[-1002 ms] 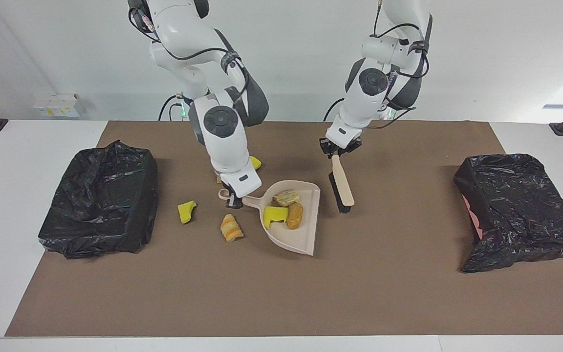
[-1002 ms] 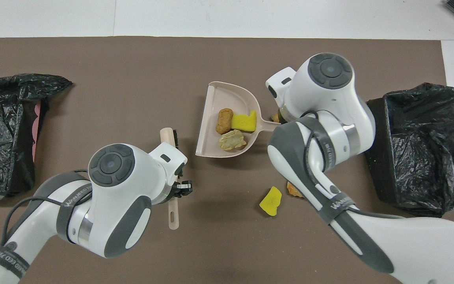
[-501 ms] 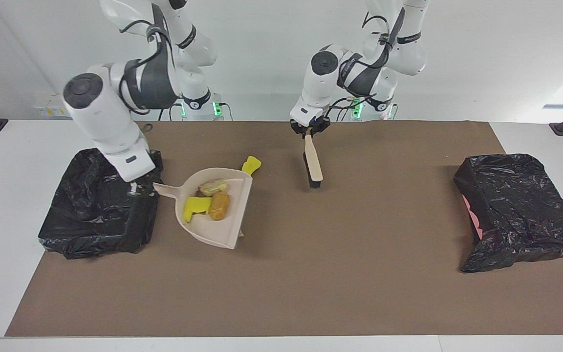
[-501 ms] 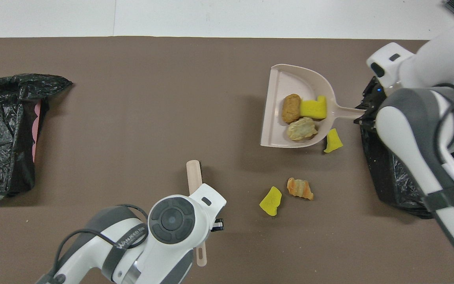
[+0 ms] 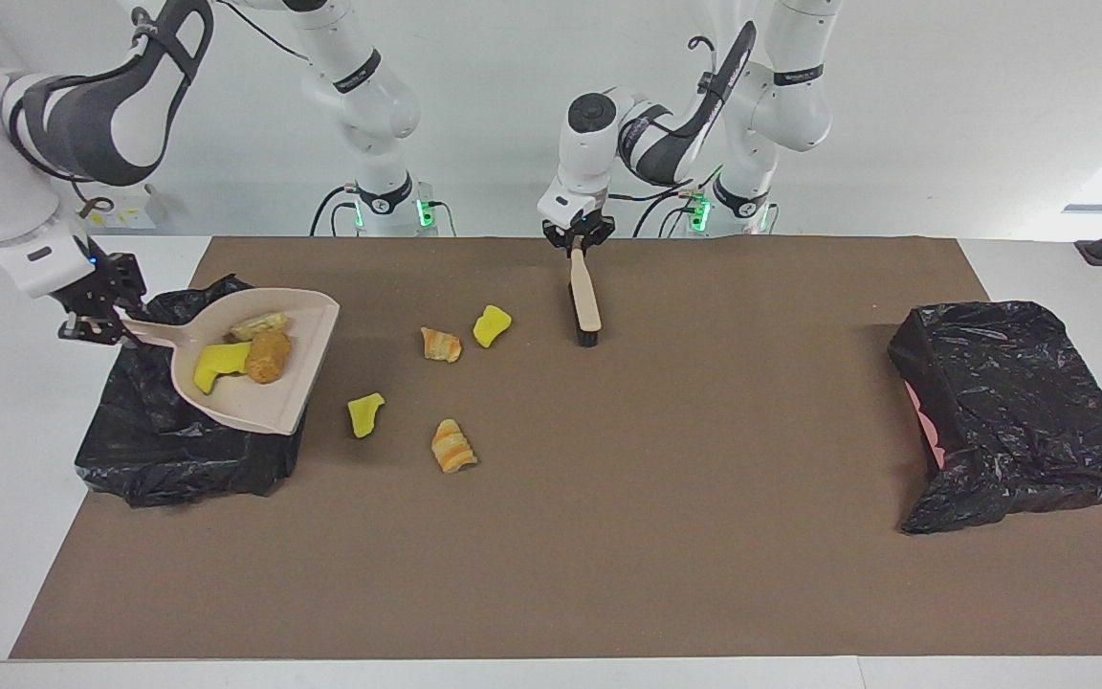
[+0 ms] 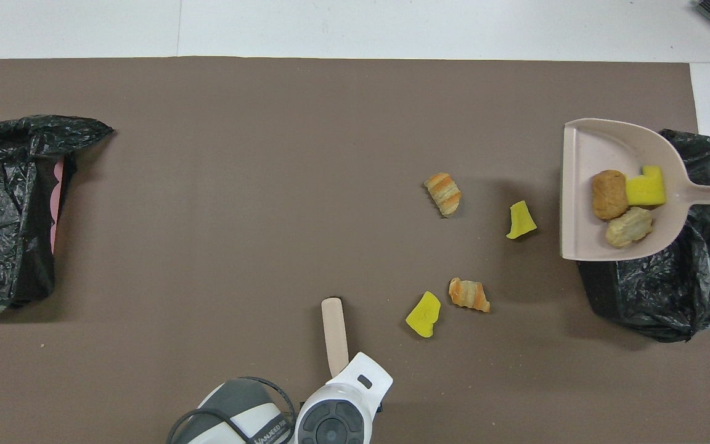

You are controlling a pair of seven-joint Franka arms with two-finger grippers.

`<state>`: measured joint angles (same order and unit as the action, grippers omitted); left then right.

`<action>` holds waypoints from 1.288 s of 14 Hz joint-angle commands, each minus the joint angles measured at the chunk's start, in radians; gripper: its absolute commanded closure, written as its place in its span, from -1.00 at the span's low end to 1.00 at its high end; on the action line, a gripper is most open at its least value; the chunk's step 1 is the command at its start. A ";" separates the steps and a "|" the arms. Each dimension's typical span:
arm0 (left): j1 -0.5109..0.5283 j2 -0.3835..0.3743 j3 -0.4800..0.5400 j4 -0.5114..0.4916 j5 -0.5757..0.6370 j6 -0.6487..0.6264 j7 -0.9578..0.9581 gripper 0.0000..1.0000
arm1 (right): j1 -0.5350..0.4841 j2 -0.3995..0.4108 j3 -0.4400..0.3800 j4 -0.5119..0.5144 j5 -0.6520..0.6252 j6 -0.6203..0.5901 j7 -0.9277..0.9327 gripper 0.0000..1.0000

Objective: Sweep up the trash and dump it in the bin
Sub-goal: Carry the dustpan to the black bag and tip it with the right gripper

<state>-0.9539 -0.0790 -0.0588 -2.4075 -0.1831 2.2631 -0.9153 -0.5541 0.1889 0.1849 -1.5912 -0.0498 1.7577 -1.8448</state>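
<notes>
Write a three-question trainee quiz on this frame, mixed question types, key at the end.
1. How many scraps lie in the dustpan, and how many on the mat?
2. True or false: the left gripper holds the brush by its handle.
3. What is the dustpan over? A) the bin at the right arm's end B) the bin at the left arm's end C) bare mat.

Key:
1. Three in the dustpan, four on the mat.
2. True.
3. A; the right gripper holds its handle.
</notes>
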 commanded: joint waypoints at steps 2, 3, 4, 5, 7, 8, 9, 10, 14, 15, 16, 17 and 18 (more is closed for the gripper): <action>0.009 -0.007 0.014 -0.012 0.016 0.021 -0.001 -0.99 | -0.046 -0.049 0.013 -0.053 -0.164 0.026 -0.039 1.00; 0.014 0.001 0.017 -0.001 0.016 0.010 0.000 -1.00 | -0.046 -0.069 0.012 -0.091 -0.220 0.041 -0.036 1.00; 0.032 -0.001 0.023 0.013 0.016 0.004 0.000 -1.00 | -0.047 -0.083 0.011 -0.123 -0.266 0.089 -0.036 1.00; 0.070 -0.001 0.023 0.034 0.016 -0.016 0.000 -1.00 | -0.052 -0.097 0.011 -0.153 -0.310 0.127 -0.037 1.00; 0.118 0.005 0.025 0.088 0.017 -0.066 0.000 -1.00 | -0.052 -0.127 0.013 -0.220 -0.393 0.192 -0.024 1.00; 0.165 0.005 0.025 0.109 0.021 -0.082 0.001 -1.00 | -0.047 -0.150 0.013 -0.257 -0.412 0.221 -0.010 1.00; 0.200 0.005 0.024 0.123 0.045 -0.086 0.013 -1.00 | -0.038 -0.178 0.013 -0.289 -0.441 0.244 0.022 1.00; 0.236 0.004 0.025 0.132 0.054 -0.091 0.042 -1.00 | -0.035 -0.204 0.016 -0.317 -0.502 0.253 0.060 1.00; 0.378 0.022 0.025 0.163 0.065 -0.089 0.186 -1.00 | 0.029 -0.250 0.015 -0.368 -0.655 0.247 0.218 1.00; 0.412 0.033 0.025 0.181 0.097 -0.089 0.235 -1.00 | 0.052 -0.262 0.015 -0.378 -0.695 0.233 0.278 1.00; 0.456 0.059 0.027 0.217 0.118 -0.094 0.269 -1.00 | 0.074 -0.278 0.015 -0.395 -0.738 0.214 0.341 1.00; 0.490 0.077 0.025 0.246 0.129 -0.097 0.294 -1.00 | 0.106 -0.284 0.015 -0.400 -0.781 0.183 0.383 1.00; 0.515 0.093 0.027 0.267 0.140 -0.094 0.318 -1.00 | 0.127 -0.286 0.015 -0.398 -0.807 0.148 0.418 1.00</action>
<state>-0.4922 -0.0423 -0.0221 -2.2192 -0.0731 2.1983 -0.6444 -0.4610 -0.0553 0.1985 -1.9487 -0.7900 1.9450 -1.5048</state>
